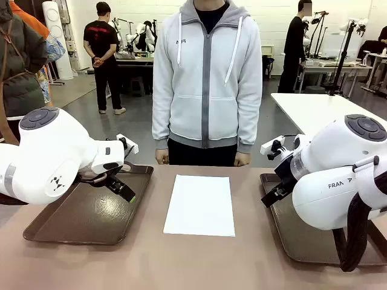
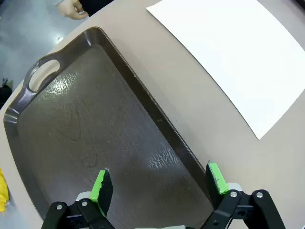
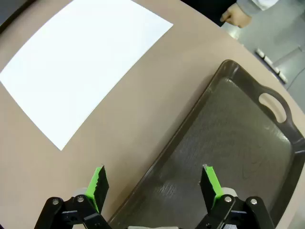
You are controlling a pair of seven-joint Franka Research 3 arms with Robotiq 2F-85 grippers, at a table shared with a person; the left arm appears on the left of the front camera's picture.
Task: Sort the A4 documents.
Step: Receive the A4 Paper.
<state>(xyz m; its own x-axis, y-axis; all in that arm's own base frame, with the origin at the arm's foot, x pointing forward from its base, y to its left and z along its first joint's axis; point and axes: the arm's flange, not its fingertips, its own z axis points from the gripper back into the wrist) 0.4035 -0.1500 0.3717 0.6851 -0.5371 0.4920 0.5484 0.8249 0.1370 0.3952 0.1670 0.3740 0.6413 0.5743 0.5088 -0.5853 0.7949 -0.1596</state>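
Observation:
A white A4 sheet (image 1: 201, 204) lies flat in the middle of the table, between two brown trays; it also shows in the left wrist view (image 2: 233, 52) and the right wrist view (image 3: 81, 62). My left gripper (image 1: 124, 188) hovers open over the left tray (image 1: 54, 226), nothing between its green pads (image 2: 101, 187). My right gripper (image 1: 270, 196) hangs open above the inner rim of the right tray (image 1: 302, 241), its fingers (image 3: 97, 183) empty and straddling that rim.
A person in a grey hoodie (image 1: 207, 78) stands at the far edge, hands (image 1: 161, 157) low by the table. Both trays (image 2: 95, 124) (image 3: 238, 143) have bare floors and a handle cut-out. Tan tabletop (image 1: 181, 260) lies around the sheet.

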